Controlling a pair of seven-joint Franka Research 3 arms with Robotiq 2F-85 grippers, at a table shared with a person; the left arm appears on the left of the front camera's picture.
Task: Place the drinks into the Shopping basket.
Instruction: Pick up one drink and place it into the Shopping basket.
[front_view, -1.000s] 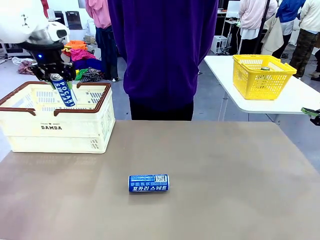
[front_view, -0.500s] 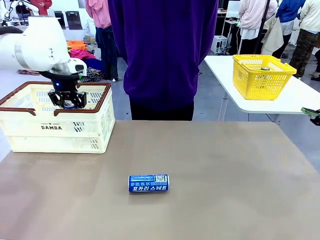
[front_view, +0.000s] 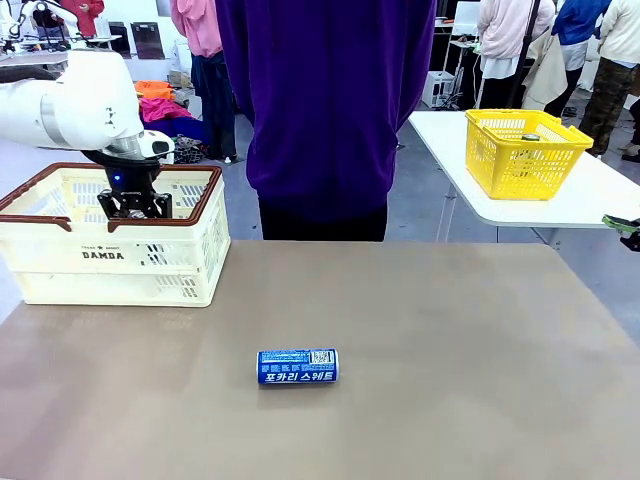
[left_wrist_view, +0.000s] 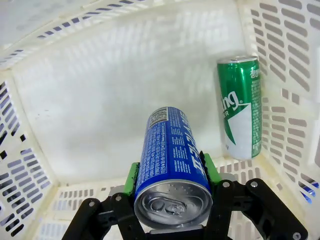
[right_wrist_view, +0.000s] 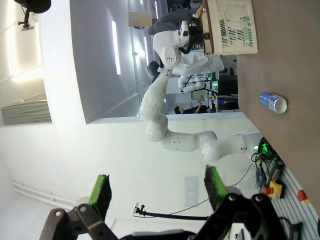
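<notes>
Pressure from the green pads (left_wrist_view: 207, 167) of the left pincer (left_wrist_view: 170, 172) is applied to opposite sides of a held blue can (left_wrist_view: 170, 145), close under its silver top. The smooth cylinder is thus clamped across its width and hangs bottom-first, slightly tilted, inside the Shopping basket (left_wrist_view: 100, 75). Whether its base touches the floor cannot be told. The low position is probably chosen so that thin metal is set down rather than dropped.

A green can (left_wrist_view: 241, 107) appears to lie on its side on the basket floor, right against a slotted wall, where a round body would naturally be stopped from rolling. The basket is moulded from rigid cream-white plastic with rows of slots, a brown rim and brown handles; its floor looks matt. The cans are glossy and printed, and a pull-tab lid is seen on the held one.

A second blue can (front_view: 298, 366) lies on its side near the middle of the matt brown desk (front_view: 480, 330), well apart from the basket, and is not yet collected. Lying so, it is judged liable to roll if nudged across its length. The right pincer (right_wrist_view: 158, 187) is spread wide, with nothing between its pads, far from the basket.
</notes>
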